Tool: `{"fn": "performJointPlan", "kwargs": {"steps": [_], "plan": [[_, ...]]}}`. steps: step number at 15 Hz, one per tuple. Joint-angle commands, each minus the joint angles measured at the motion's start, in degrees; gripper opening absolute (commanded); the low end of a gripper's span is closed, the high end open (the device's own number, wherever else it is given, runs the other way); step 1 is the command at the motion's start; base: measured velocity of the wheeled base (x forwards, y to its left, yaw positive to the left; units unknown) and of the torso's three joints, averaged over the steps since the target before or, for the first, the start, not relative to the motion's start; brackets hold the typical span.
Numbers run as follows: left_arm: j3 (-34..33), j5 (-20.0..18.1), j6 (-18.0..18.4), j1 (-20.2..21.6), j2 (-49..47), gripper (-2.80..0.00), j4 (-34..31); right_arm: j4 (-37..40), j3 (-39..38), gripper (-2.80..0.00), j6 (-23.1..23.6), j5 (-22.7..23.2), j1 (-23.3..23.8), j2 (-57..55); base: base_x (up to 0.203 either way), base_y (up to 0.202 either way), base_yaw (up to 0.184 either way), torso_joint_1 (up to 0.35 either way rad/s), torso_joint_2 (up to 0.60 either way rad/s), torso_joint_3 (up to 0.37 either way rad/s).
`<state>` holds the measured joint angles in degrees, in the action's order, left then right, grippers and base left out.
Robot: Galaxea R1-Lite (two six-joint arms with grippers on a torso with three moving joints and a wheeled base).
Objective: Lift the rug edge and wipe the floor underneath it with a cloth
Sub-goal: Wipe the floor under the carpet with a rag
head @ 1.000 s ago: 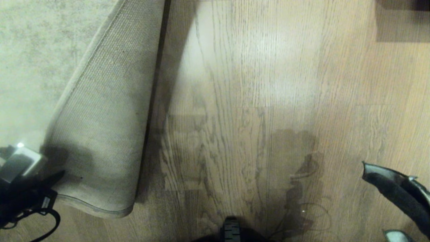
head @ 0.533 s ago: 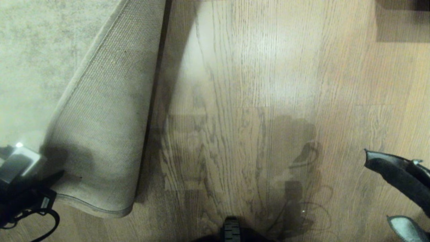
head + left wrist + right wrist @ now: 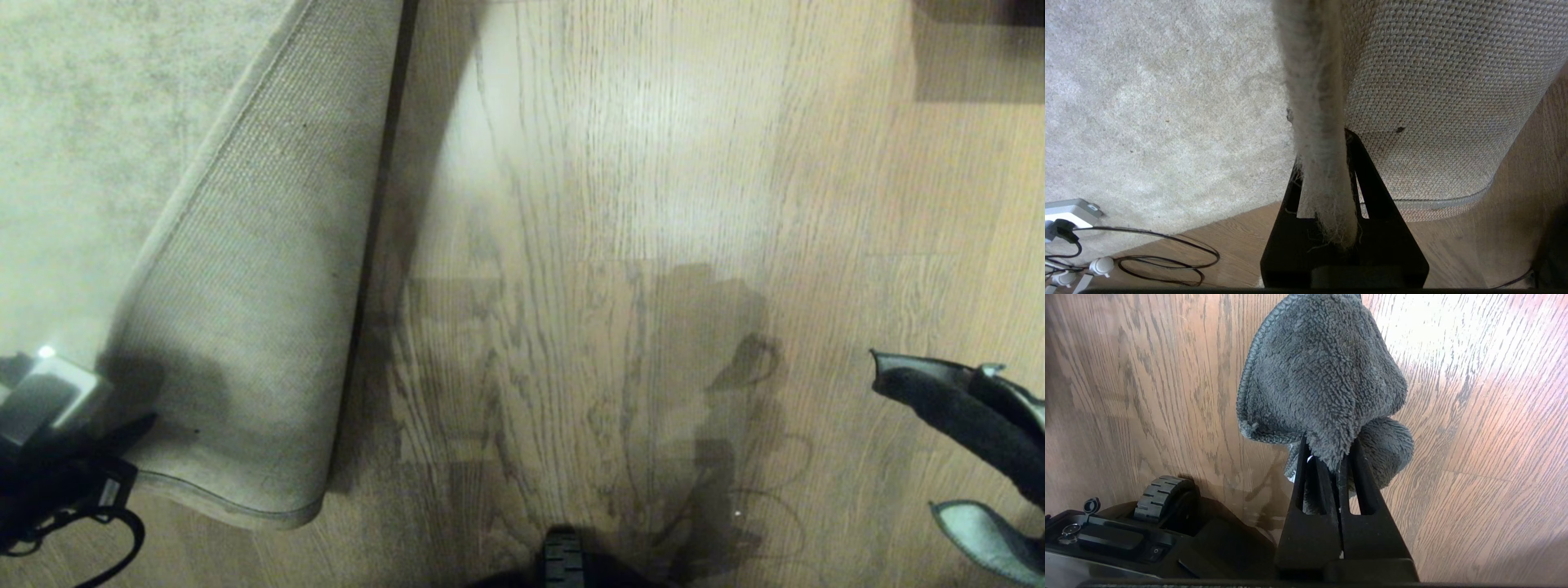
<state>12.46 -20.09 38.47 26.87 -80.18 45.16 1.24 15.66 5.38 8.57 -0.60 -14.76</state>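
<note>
Holding the rug edge folded back in the left gripper, fingers pinched on it. Right gripper clamps the cloth, above bare floor. Advice: lower cloth flat beside the fold, wipe under it; keep the lift steady.

My left tool mostly cut off at head view's left edge; fingertips lost in dark shadow. In wrist view, rug edge hides gap between my fingers. My right tool out of head view; only cloth shows there, cut off at right edge. Cloth's far end cut off at right wrist view's edge. Power strip cut off; plugs too small to tell. Dark patch unreadable.
</note>
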Motion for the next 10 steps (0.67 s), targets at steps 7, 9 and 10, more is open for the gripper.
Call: {"fn": "performJointPlan", "kwargs": {"steps": [7, 9, 10], "plan": [[0.02, -0.12, 0.21, -0.06, 0.02, -2.8, 0.27, -3.58, 0.77, -2.8, 0.16, 0.12, -0.11, -5.18, 0.0, 0.0, 0.0, 0.0, 0.0, 0.0], [0.02, -0.12, 0.2, -0.06, 0.02, -2.8, 0.34, -5.89, 0.75, -2.8, 0.16, 0.13, -0.11, -7.1, 0.0, 0.0, 0.0, 0.0, 0.0, 0.0], [0.02, -0.12, 0.2, -0.06, 0.02, -2.8, 0.27, -6.67, 0.78, -2.8, 0.16, 0.13, -0.11, -7.66, 0.0, 0.0, 0.0, 0.0, 0.0, 0.0]]}}
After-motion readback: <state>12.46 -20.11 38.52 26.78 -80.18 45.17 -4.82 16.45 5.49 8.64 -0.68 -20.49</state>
